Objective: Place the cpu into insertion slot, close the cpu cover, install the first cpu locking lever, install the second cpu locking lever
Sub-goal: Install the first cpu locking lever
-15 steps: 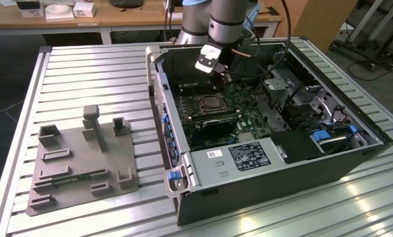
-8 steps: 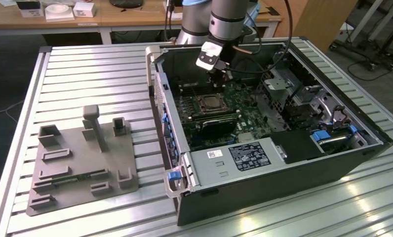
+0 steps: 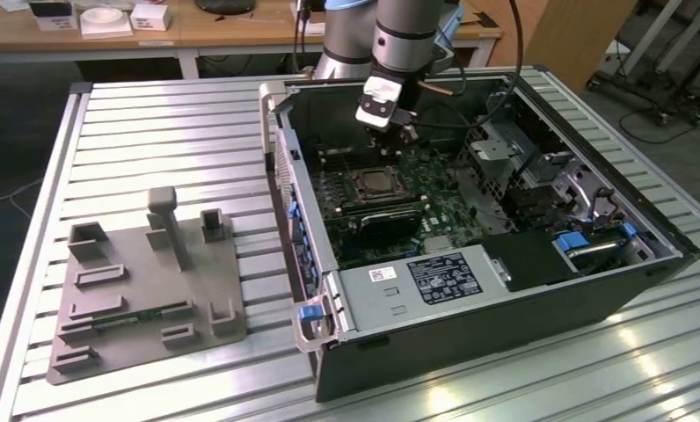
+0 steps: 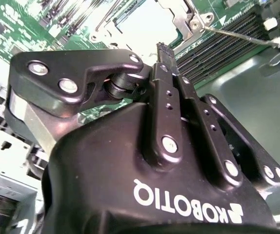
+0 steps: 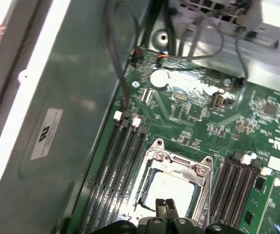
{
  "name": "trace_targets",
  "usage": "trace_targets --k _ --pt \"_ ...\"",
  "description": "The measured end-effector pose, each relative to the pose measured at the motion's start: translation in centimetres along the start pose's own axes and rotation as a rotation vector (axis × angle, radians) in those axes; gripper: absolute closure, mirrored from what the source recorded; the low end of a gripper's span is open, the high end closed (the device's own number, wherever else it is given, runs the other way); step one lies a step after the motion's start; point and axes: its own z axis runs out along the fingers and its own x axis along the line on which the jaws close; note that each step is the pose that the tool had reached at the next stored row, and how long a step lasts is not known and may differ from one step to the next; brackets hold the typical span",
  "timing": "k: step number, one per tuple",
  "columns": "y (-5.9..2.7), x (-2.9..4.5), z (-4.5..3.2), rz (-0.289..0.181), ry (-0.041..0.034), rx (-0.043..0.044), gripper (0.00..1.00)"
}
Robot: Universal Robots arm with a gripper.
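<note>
while my pincer [image 5: 165, 204] hangs just above the insertion slot [image 3: 356, 186], fingertips pressed together with nothing between them, the cpu [image 5: 171, 187] lies in that slot and the cpu cover [image 5: 179, 163] seems to lie flat around it. i judge that a descent off line could scrape the cpu's face or slip onto the memory slots [image 5: 123, 161] just beside it. a white label [image 5: 47, 132] sits on the case wall and a sticker [image 3: 444, 274] on the near drive cage; i leave their print unread.

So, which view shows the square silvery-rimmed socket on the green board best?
First wrist view: the insertion slot is close, from above. The exterior view has it far off; in the second wrist view glare hides its centre.
</note>
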Motion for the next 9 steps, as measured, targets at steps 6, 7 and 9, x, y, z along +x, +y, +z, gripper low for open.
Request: trace_targets --k 6,7,9 --pt "-0.22 0.05 -0.01 -0.017 0.0009 0.0 0.9" --pt "-0.3 0.07 -0.02 -0.017 0.0009 0.0 0.9" --pt "-0.44 0.1 -0.02 -0.017 0.0009 0.0 0.9"
